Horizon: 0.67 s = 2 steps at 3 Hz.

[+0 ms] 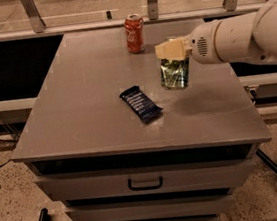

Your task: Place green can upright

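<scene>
The green can (175, 73) hangs upright a little above the grey table top (90, 88), right of the middle, with its shadow on the surface below it. My gripper (174, 52) comes in from the right on the white arm (240, 37) and is shut on the can's top end. The can's upper rim is hidden by the cream-coloured fingers (167, 50).
A red soda can (135, 33) stands upright at the back of the table. A dark blue snack bar (140, 103) lies flat left of the green can. The table is a cabinet with a drawer (144, 181). Rails run behind it.
</scene>
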### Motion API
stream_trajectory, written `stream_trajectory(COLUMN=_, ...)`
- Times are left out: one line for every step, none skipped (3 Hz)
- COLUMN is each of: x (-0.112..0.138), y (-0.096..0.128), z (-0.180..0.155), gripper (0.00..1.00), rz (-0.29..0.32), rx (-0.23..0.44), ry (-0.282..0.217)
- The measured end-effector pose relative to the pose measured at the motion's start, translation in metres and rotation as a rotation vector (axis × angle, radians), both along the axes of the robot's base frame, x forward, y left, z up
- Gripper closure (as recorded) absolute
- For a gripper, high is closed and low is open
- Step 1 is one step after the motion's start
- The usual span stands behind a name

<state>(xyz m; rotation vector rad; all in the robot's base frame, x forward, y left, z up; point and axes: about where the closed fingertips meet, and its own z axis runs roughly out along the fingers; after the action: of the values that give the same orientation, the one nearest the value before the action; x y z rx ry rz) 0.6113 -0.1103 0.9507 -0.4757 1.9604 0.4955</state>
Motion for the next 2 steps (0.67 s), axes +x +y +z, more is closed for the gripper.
stream_trajectory(x=0.007, y=0.028, z=0.006, gripper=1.00, rz=0.217, rx=0.123, ry=-0.012)
stream_trajectory(x=0.024, y=0.020, z=-0.008, gripper=1.00, rz=0.351, rx=0.135, ry=-0.058)
